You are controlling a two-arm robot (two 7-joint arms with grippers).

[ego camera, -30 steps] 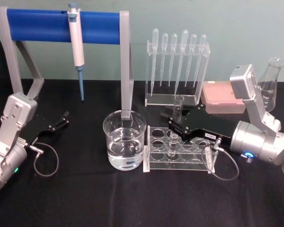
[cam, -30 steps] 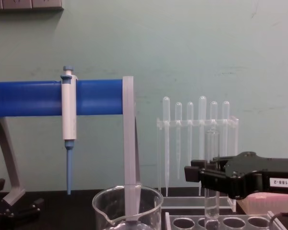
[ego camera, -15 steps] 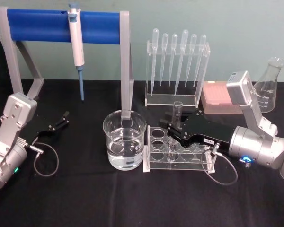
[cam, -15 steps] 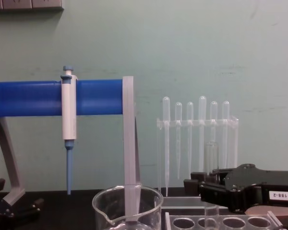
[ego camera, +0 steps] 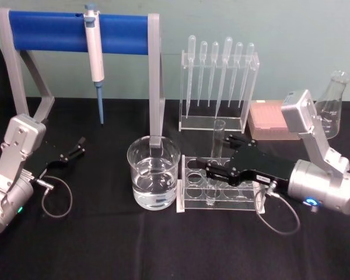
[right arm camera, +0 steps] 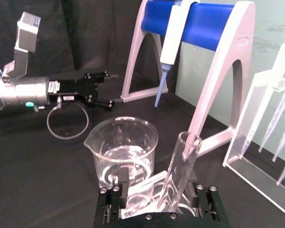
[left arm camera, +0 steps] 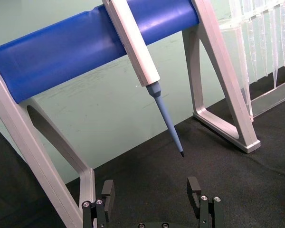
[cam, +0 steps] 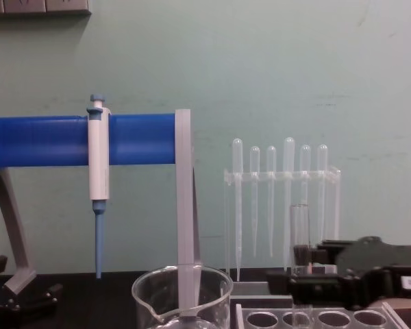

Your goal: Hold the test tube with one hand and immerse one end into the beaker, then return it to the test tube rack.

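The test tube (ego camera: 214,158) stands upright in a clear plastic rack (ego camera: 221,186) on a black table (ego camera: 134,245), its rounded bottom down in one of the rack's holes and its open mouth well above the rack. The right gripper (ego camera: 213,170) reaches in from the robot's right at rack height, one finger on each side of the tube; in the right wrist view the tube (right arm camera: 180,168) rises between the two fingers (right arm camera: 115,190). They are opening and letting go of the glass. Just to the left of the rack sits the beaker (ego camera: 153,172), holding clear liquid. The left gripper (ego camera: 70,153) rests parked on the table at the far left, its fingers apart and empty. Judging by this, the step in hand is at the rack, setting the tube back. To do it well, the tube should be kept vertical, gripped firmly but gently on the glass, and moved straight down so it does not catch the rack or tip it toward the beaker.
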